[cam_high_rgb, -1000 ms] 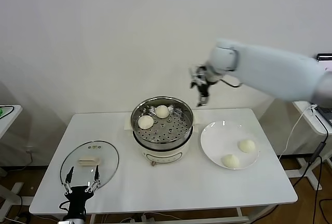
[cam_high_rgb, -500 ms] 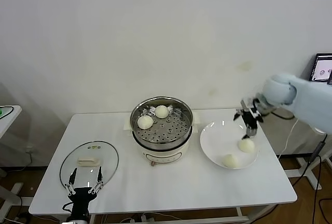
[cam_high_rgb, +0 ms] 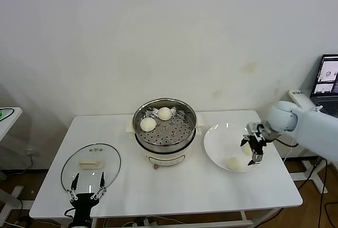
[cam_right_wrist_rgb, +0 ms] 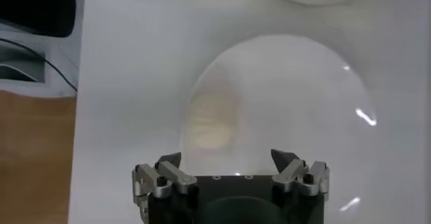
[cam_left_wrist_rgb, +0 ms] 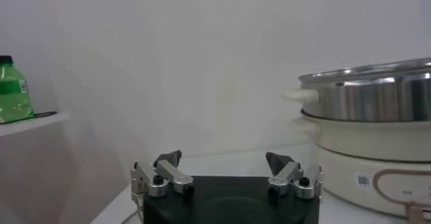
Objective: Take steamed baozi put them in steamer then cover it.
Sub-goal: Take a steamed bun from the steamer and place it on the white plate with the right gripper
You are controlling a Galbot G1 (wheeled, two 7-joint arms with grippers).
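Left hand is parked spread apart at the worktop near edge by the cover, right hand is held spread over plate with two baozi, two baozi are seen in the steamer behind.

Two baozi in open steamer (cover aside)

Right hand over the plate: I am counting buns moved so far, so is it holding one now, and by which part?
Nothing is held. The right hand hangs open above the plate, its fingers empty.
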